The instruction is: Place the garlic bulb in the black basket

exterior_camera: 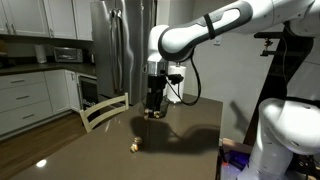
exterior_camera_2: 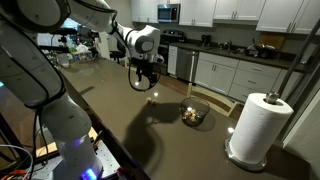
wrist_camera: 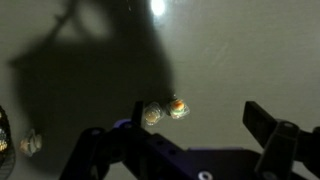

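Note:
The garlic bulb (exterior_camera_2: 153, 97) is a tiny pale lump on the dark table, also seen in an exterior view (exterior_camera: 135, 145). In the wrist view it (wrist_camera: 152, 115) lies below and between my fingers, touching a small lump with orange and green (wrist_camera: 177, 107). The black basket (exterior_camera_2: 193, 113) is a low wire basket holding yellowish items, well to one side of the bulb. In an exterior view it (exterior_camera: 156, 115) shows partly behind my gripper. My gripper (exterior_camera_2: 143, 78) hangs open and empty above the table, over the bulb, as also seen in an exterior view (exterior_camera: 153, 101) and the wrist view (wrist_camera: 178, 128).
A paper towel roll (exterior_camera_2: 262, 125) stands on the table near the basket. A chair back (exterior_camera: 103, 108) is at the table's far edge. Another small pale item (wrist_camera: 30, 145) lies beside a dark wire edge (wrist_camera: 2, 135) at the wrist view's left border.

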`<act>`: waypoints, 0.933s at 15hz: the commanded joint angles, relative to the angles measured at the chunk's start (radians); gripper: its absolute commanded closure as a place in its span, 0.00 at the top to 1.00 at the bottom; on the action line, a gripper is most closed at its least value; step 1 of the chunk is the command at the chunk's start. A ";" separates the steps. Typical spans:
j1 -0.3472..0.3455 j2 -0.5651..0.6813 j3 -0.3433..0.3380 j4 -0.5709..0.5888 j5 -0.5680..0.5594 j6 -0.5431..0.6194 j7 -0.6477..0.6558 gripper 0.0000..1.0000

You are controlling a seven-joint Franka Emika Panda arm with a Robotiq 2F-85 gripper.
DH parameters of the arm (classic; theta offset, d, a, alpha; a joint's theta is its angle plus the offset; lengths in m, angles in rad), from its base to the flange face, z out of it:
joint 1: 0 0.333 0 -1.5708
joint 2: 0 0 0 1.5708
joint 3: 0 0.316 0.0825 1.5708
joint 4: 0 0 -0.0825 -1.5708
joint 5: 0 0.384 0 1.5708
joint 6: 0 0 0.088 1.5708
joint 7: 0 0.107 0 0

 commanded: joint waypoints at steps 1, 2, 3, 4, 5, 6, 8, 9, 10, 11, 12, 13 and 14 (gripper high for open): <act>-0.006 0.175 0.042 0.139 -0.047 0.028 0.033 1.00; -0.006 0.225 0.050 0.180 -0.069 0.034 0.049 1.00; -0.007 0.272 0.055 0.218 -0.094 0.036 0.065 1.00; -0.006 0.323 0.059 0.261 -0.129 0.037 0.089 1.00; -0.005 0.365 0.058 0.296 -0.162 0.033 0.109 1.00; -0.003 0.410 0.054 0.337 -0.191 0.022 0.132 1.00; -0.001 0.488 0.043 0.409 -0.226 0.000 0.170 1.00; 0.001 0.520 0.038 0.439 -0.238 -0.005 0.184 1.00; 0.000 0.548 0.033 0.465 -0.240 -0.014 0.191 1.00; -0.001 0.572 0.029 0.489 -0.232 -0.028 0.200 1.00; -0.001 0.593 0.025 0.513 -0.220 -0.061 0.216 1.00; -0.004 0.611 0.023 0.532 -0.210 -0.092 0.216 1.00; -0.008 0.625 0.021 0.547 -0.197 -0.124 0.221 1.00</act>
